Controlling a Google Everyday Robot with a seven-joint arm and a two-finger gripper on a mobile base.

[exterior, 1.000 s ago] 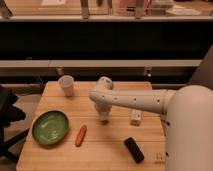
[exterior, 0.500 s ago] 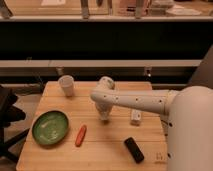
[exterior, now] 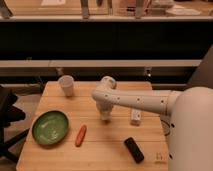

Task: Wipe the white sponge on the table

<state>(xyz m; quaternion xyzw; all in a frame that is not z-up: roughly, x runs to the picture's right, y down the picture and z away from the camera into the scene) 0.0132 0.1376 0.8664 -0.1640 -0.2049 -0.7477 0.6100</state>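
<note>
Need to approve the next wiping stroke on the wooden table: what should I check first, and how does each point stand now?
1. Gripper lowered to the pale-brown wooden plank table, near its middle: ok.
2. Small white sponge under the gripper: cannot tell, the tip hides that spot.
3. Long narrow white bar lies close beside the gripper, on the view's right: not ok for a stroke that way.
4. Orange carrot-like piece sits apart, toward the front: ok.
5. Round green plate and white cup stand well off on the view's left: ok.
6. Black block near the front edge, apart from the gripper: ok.
</note>
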